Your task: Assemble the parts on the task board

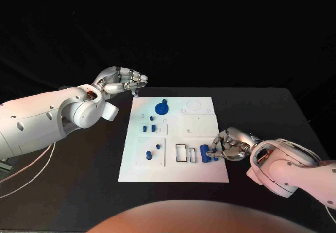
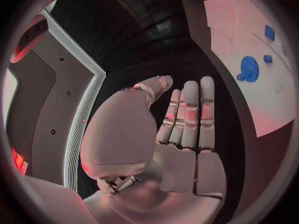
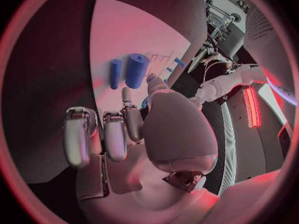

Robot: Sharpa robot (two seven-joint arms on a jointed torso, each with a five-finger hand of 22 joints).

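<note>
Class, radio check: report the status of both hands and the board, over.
Left hand open, off the white task board's far corner. Right hand at the board's right edge, beside two small blue cylindrical parts; grip unclear. Nothing in the way.

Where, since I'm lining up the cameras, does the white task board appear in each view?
Head view: the task board lies mid-table, between the arms.
Left wrist view: it lies beside the left hand.
Right wrist view: it lies beyond the right hand.
Shared landmark: the black table bordering the board's edge.
</note>
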